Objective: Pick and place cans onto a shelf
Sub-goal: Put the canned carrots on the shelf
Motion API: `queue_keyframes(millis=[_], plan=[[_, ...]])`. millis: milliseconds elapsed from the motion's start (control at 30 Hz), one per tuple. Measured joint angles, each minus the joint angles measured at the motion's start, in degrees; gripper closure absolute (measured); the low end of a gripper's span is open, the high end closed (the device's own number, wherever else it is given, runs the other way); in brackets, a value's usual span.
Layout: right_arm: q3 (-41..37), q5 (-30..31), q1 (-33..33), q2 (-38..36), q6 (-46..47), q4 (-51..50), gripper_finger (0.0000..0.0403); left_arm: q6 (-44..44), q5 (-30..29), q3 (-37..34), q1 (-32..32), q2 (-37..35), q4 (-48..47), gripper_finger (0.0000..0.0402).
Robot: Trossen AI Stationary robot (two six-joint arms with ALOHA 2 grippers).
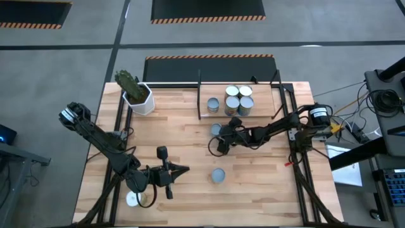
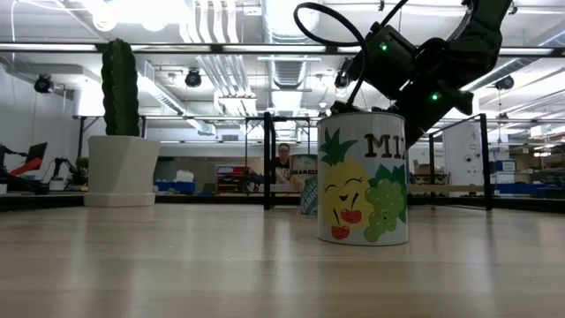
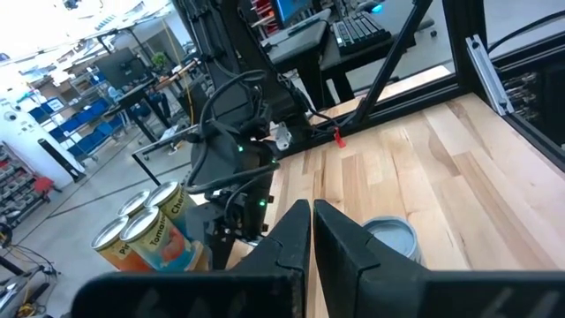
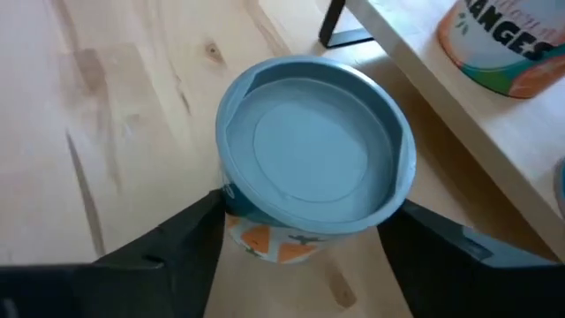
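My right gripper [image 4: 305, 243]: fingers spread either side of an orange-labelled can [image 4: 313, 168] with a blue-grey top, not visibly pressing it; near the table's middle, just off the shelf's front edge.
My left gripper [image 3: 311, 231]: shut, empty, above the table, left of centre.
Shelf [image 1: 266, 104]: against the table's rear edge, five cans [image 1: 238, 100] on it.
Loose can [image 1: 218, 175]: front-centre of the table [image 1: 266, 183].
Cactus pot [image 1: 139, 98]: rear-left corner.

A grey concrete floor [image 1: 76, 63] surrounds the table, with hazard-striped black mats [image 1: 207, 9] (orange-and-black edges). Beyond, ceiling ducts [image 2: 216, 53] and bright lights [image 2: 132, 11] hang over blue storage bins [image 3: 66, 102].
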Motion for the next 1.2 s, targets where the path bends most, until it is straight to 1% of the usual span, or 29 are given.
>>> queue_keyframes(millis=[100,200,267,467,600,700,767,833,1000,1067,1200], plan=[[0.00,-1.47,0.00,-0.74,-0.04,-0.13,0.0160,0.39,-0.02,0.00,0.00,0.00,0.03,0.0402],[0.09,-2.98,0.23,-3.07,-0.03,-1.59,0.0174,2.46,0.01,-0.04,0.00,-0.29,0.11,0.0402],[1.42,-3.96,0.39,-5.36,-0.03,-5.06,0.0180,4.08,-0.01,-0.04,0.00,-1.11,0.13,0.0402],[7.23,-4.33,0.42,-11.27,-1.97,-16.00,0.0198,8.23,-0.02,-0.04,0.01,-4.70,0.22,0.0402],[11.01,-4.37,0.39,-12.64,-2.19,-24.40,0.0214,7.75,-0.02,-0.04,0.02,-6.11,0.03,0.0402],[12.80,-5.92,0.37,-12.62,-1.97,-29.34,0.0219,7.41,0.01,-0.04,0.01,-6.03,-0.58,0.0402],[14.36,-7.05,0.37,-12.16,-0.89,-30.95,0.0213,7.37,0.01,-0.04,0.01,-5.86,-0.66,0.0402],[15.81,-7.28,0.37,-11.08,-0.99,-33.41,0.0199,7.31,0.03,-0.04,0.14,-5.61,-0.79,0.0402],[18.72,-6.61,0.08,-7.65,-3.77,-34.74,0.0141,7.21,0.03,-0.04,0.17,-5.53,-0.79,0.0402],[19.84,-5.21,-0.30,-5.93,-4.31,-36.10,0.0117,6.99,0.03,-0.06,0.17,-5.53,-0.87,0.0402],[20.71,-4.18,-1.11,-2.24,-5.22,-37.69,0.0079,6.67,0.05,-0.07,0.17,-5.53,-1.42,0.0402]])
